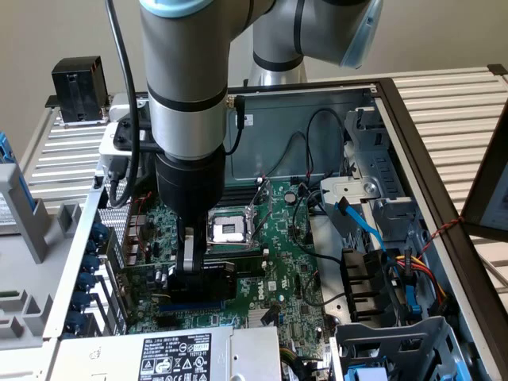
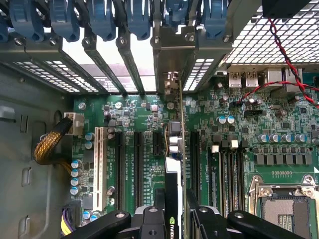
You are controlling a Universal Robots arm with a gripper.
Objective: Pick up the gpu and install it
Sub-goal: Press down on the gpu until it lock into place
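Item: gpu (image 2: pixel 175 149), thin green card, standing on edge over your motherboard (image 2: pixel 134 107), beside the expansion slots (image 2: pixel 137 164), its bracket end at the case's slotted rear wall (image 2: pixel 99 64). Your gripper (image 2: pixel 173 219) is clamped partway closed on its upper edge.

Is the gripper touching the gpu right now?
Touching. In the wrist view the gripper has its fingers closed on the edge-on gpu, which stands upright over the motherboard slots.

A computer-assembly test bench in a lab: an opened desktop case (image 1: pixel 397 87) lies on a slatted metal table (image 1: pixel 452 103), motherboard (image 1: pixel 294 238) exposed, robot arm (image 1: pixel 186 95) at twelve o'clock.
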